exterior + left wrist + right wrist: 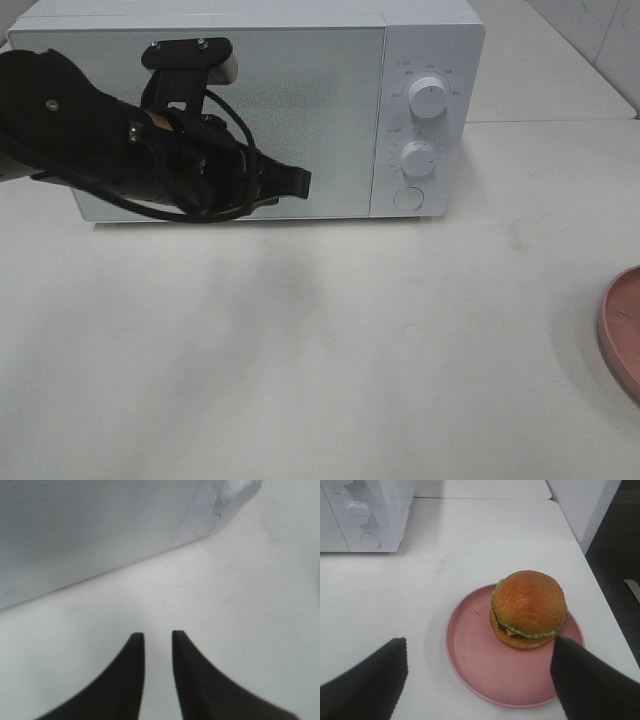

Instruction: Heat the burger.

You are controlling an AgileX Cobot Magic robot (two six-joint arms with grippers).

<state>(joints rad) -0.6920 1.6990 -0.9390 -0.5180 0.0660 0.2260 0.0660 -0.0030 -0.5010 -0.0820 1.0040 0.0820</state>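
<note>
The burger (529, 607), with a glossy brown bun and green lettuce, sits on a round pink plate (470, 650) in the right wrist view. My right gripper (477, 642) hovers over the plate's near side, open wide, its fingers apart from the burger. In the high view only the plate's edge (625, 330) shows at the far right, and the burger is out of frame. My left gripper (300, 182) hangs in front of the closed door of the white microwave (330, 100). Its fingertips (136, 642) stand a narrow gap apart with nothing between them.
The microwave has two round knobs (428, 97) and a round button (408, 198) on its right panel. It stands at the back of the white table (320, 350). The table's right edge (600, 580) runs close to the plate.
</note>
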